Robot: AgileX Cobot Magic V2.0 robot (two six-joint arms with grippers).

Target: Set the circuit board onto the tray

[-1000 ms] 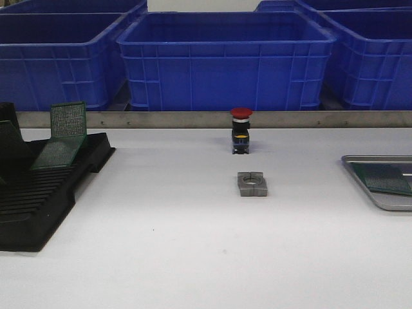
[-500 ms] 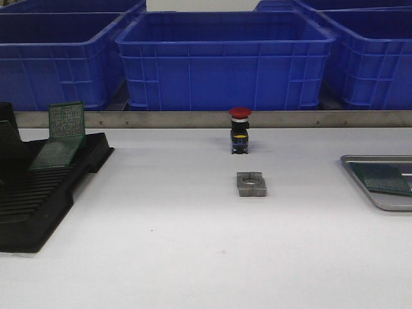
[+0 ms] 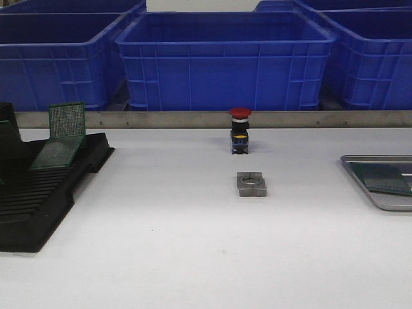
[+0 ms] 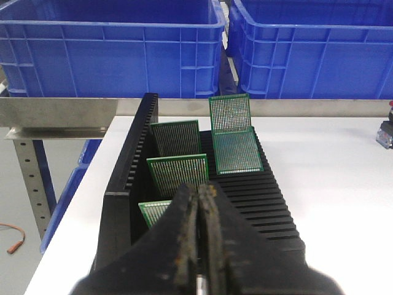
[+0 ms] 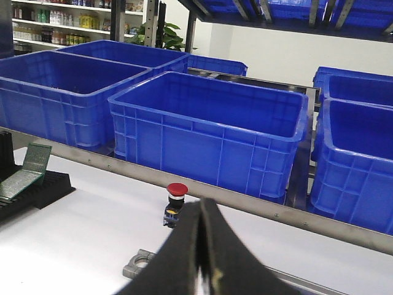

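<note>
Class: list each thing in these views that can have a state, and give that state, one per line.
Left gripper: fingers shut, empty.
Right gripper: fingers shut, empty.
Shallow silver-grey metal tray: holds one green circuit board lying flat.
Black slotted plastic rack: several green boards in it.
Middle blue plastic bin: open-topped.

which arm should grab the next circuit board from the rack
Left, probably. The left gripper, shut and empty, looks straight over the black rack with its green boards. The right gripper faces the red button mid-table.

Blue plastic bins (image 3: 225, 61) behind a white table (image 3: 193, 244), stocked shelves (image 5: 73, 24) beyond.
</note>
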